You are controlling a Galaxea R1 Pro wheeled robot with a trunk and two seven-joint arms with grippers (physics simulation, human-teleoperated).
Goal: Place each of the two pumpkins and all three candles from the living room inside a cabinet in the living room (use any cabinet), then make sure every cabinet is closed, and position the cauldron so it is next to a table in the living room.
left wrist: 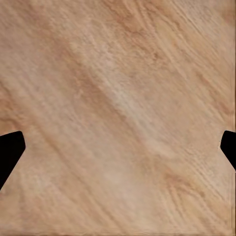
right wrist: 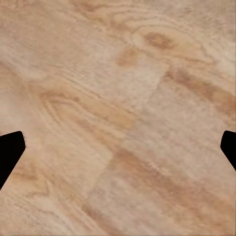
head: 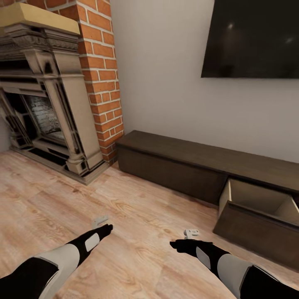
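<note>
The long, low dark-brown cabinet (head: 178, 160) stands against the white wall. Its right-hand drawer (head: 257, 203) is pulled out, and the visible part of its pale beige inside holds nothing. My left gripper (head: 101, 222) hangs over the wood floor well in front of the cabinet. In the left wrist view the gripper (left wrist: 118, 152) is open, its dark fingertips (left wrist: 10, 147) wide apart over bare planks. My right gripper (head: 190, 233) hovers left of the drawer front, also open (right wrist: 118, 152) and holding nothing. The pumpkins, candles, cauldron and table are out of view.
A brick fireplace (head: 54, 108) with a grey stone surround fills the left side, its hearth stepping onto the floor. A dark TV screen (head: 253, 37) hangs on the wall above the cabinet. Light wood plank floor (head: 137, 207) stretches between me and the cabinet.
</note>
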